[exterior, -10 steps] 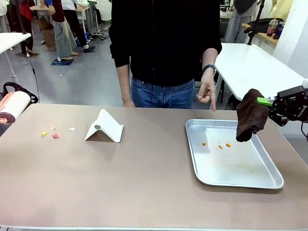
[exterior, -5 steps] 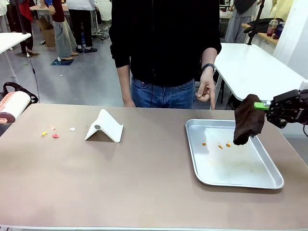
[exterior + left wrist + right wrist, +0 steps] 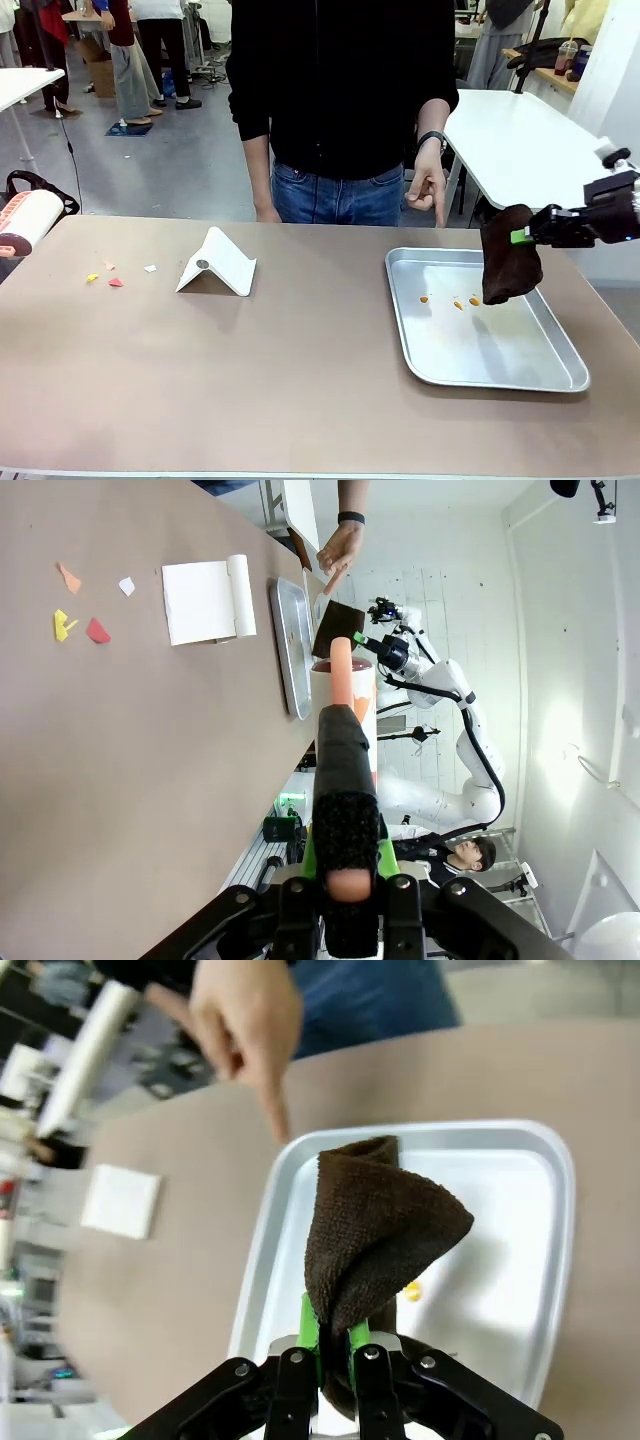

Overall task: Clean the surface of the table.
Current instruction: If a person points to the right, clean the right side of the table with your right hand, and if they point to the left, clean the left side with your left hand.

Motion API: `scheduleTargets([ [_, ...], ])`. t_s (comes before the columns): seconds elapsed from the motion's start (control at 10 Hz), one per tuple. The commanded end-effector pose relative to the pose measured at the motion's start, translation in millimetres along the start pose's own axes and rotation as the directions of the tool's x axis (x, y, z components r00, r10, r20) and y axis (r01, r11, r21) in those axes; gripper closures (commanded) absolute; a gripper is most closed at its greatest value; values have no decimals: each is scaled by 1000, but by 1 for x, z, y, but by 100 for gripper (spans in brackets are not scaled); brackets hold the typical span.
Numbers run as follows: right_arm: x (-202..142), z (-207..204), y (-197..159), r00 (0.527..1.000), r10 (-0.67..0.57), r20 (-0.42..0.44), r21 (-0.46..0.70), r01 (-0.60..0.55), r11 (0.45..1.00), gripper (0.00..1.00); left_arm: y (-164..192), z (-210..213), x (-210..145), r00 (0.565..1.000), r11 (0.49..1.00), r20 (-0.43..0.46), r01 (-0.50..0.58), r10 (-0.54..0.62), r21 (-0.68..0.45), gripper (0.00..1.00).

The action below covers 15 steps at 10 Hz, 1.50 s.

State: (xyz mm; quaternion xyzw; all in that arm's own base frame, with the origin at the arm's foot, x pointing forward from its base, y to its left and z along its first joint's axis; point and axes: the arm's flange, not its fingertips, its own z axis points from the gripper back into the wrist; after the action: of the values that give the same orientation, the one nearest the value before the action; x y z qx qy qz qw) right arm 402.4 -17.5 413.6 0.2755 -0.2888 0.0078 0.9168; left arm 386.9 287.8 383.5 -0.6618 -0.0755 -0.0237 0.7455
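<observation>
- The table point(image 3: 300, 380) takes up most of my front view, from the near edge up to the person standing at the far side.
- My right gripper point(image 3: 520, 237) comes in from the right, above the far right corner of the tray point(image 3: 500, 381). Its jaws are pinched on a dark brown cloth point(image 3: 508, 265).
- The cloth hangs down off the green pads over the tray. I can't tell if its bottom edge touches the metal.
- There are a few orange crumbs point(image 3: 456, 301) in the tray, just left of the cloth.
- The person's hand point(image 3: 428, 190) points one finger down at the far rim of the tray. On the right wrist cam the fingertip sits right by that rim.
- My left gripper point(image 3: 345, 865) is clamped tight on the black handle of a roller point(image 3: 343, 695). On the front cam the roller sits at the far left edge of the table.
- A white folded stand point(image 3: 218, 262) is left of centre, well apart from the tray.
- Little scraps point(image 3: 105, 275), yellow, red, orange and white, lie on the bare top between the stand and the roller.
</observation>
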Motion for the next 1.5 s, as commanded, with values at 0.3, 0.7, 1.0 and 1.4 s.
scheduleTargets([
  [0.3,-23,-28,12,978,206,-37,-362,-205,909,88,-4,0,-2,1000,1000,-11,20,-20,-12,100],
  [0.7,-28,-52,3,975,203,-94,-363,-224,904,88,-4,0,-2,1000,1000,-11,20,-20,-12,100],
  [1.0,-36,-85,3,961,196,-197,-302,-250,920,88,-4,0,-2,1000,1000,-11,20,-20,-12,100],
  [1.4,-52,-122,10,935,162,-314,-215,-236,948,88,-4,0,-2,1000,1000,-11,20,-20,-12,100],
])
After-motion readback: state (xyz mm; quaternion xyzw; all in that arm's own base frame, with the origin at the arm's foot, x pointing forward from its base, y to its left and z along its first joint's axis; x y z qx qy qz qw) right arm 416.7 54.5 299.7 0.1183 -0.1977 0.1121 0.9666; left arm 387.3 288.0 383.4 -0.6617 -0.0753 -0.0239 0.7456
